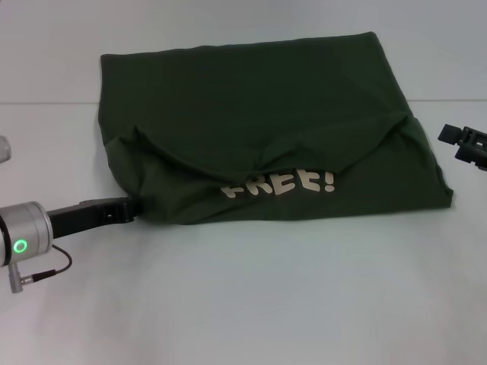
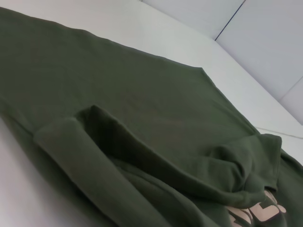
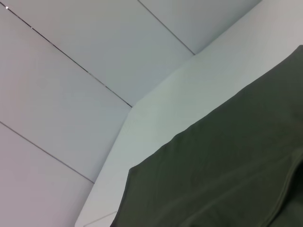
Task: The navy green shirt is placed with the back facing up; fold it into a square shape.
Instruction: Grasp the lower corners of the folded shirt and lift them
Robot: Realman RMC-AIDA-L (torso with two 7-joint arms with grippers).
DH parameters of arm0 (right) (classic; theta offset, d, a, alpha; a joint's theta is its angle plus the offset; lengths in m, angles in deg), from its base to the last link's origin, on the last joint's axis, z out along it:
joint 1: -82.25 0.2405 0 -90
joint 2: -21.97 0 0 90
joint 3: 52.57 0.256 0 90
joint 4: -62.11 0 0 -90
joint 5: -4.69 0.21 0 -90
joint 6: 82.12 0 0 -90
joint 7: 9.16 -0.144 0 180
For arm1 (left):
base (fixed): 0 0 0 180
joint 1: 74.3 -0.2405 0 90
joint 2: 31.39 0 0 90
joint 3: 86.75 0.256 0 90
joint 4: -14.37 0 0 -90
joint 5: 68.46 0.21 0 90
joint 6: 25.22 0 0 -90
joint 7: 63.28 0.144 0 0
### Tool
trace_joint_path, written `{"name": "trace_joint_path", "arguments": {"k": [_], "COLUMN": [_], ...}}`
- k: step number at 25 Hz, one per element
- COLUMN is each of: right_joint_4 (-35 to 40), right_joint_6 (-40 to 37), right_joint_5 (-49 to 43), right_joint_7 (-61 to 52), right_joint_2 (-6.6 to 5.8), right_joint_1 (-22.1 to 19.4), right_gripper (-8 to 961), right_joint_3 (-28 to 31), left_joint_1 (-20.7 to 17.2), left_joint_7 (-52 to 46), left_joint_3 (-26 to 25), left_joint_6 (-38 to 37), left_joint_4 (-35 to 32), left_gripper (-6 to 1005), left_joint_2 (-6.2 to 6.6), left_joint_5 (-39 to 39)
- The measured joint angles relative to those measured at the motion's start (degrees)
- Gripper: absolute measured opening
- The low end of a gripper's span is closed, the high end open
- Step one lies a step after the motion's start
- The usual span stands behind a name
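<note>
The navy green shirt lies on the white table, with its far part flat. A rumpled fold runs across the near part, and pale lettering "FREE!" shows below it. My left gripper is low at the shirt's near left corner and touches the cloth edge. My right gripper hovers open just off the shirt's right edge, with nothing in it. The left wrist view looks closely along the shirt and its raised fold. In the right wrist view one corner of the shirt lies on the table.
White table surface spreads in front of the shirt and to both sides. A pale wall with panel seams rises behind the table's far edge.
</note>
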Motion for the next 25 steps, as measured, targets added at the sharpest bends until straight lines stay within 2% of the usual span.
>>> {"name": "trace_joint_path", "arguments": {"k": [4, 7, 9, 10, 13, 16, 19, 25], "right_joint_4": [0.3, 0.6, 0.7, 0.7, 0.8, 0.6, -0.1, -2.7], "right_joint_6": [-0.2, 0.0, 0.3, 0.4, 2.6, 5.5, 7.2, 10.1], "right_joint_5": [-4.0, -11.9, -17.8, -20.1, -27.6, -34.3, -38.9, -42.9], "right_joint_7": [-2.8, -7.8, -11.3, -12.5, -16.0, -18.1, -18.6, -19.2], "right_joint_2": [-1.31, -3.78, -5.5, -6.11, -7.28, -7.06, -5.99, -4.56], "right_joint_1": [0.6, 2.7, 4.9, 5.8, 9.3, 12.8, 15.5, 18.7], "right_gripper": [915, 915, 915, 915, 914, 914, 914, 914], "right_joint_3": [-0.2, -0.2, -0.2, -0.2, -0.4, -0.6, -0.7, -1.8], "left_joint_1": [0.4, 1.3, 2.1, 2.4, 4.2, 5.2, 5.9, 6.4], "left_joint_7": [-2.2, -5.9, -9.2, -9.9, -16.9, -20.3, -22.7, -25.3], "left_joint_3": [0.0, 0.0, 0.0, 0.1, 0.2, 0.2, 0.2, -0.1], "left_joint_6": [-0.9, -2.1, -3.1, -3.3, -3.7, -3.4, -3.1, -3.1], "left_joint_4": [0.0, 0.3, 0.7, 0.8, 1.5, 1.7, 1.8, 1.9], "left_gripper": [200, 55, 46, 41, 27, 31, 34, 41], "left_joint_2": [0.99, 2.8, 4.28, 4.61, 6.56, 7.13, 7.3, 7.48], "left_joint_5": [0.0, 0.0, 0.1, 0.0, 0.5, 1.3, 1.5, 1.5]}}
